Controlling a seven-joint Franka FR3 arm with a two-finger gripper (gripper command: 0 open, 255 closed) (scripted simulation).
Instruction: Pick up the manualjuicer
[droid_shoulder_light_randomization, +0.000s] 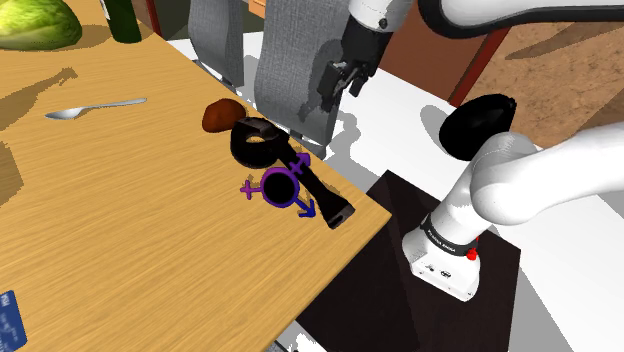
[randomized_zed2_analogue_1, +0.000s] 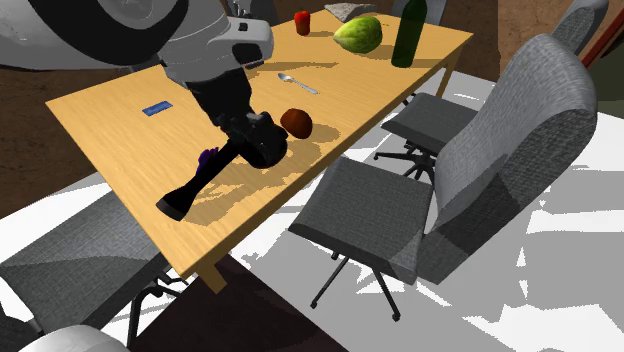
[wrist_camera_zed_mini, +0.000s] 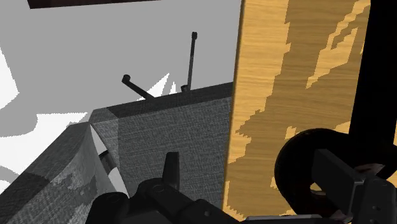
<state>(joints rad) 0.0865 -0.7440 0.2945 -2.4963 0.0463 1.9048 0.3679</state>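
Observation:
The manual juicer (droid_shoulder_light_randomization: 318, 196) is all black, with a ring-shaped head and a long handle, and lies flat on the wooden table (droid_shoulder_light_randomization: 120, 220) near its edge. A purple and blue ring-shaped figure (droid_shoulder_light_randomization: 277, 188) sits over its middle. In the second exterior view the juicer (randomized_zed2_analogue_1: 200, 186) stretches toward the table's near corner. My gripper (droid_shoulder_light_randomization: 338, 82) hangs above the table edge and a grey chair, just past the juicer's head, not touching it. In the wrist view the gripper (wrist_camera_zed_mini: 254, 188) is open, and the juicer's ring (wrist_camera_zed_mini: 298, 162) lies by the right finger.
A brown rounded object (droid_shoulder_light_randomization: 216, 115) lies beside the juicer's head. Farther off on the table are a spoon (droid_shoulder_light_randomization: 95, 108), a green leafy vegetable (droid_shoulder_light_randomization: 35, 25), a dark bottle (droid_shoulder_light_randomization: 122, 18) and a blue card (droid_shoulder_light_randomization: 8, 318). Grey chairs (randomized_zed2_analogue_1: 380, 215) stand along the table's edge.

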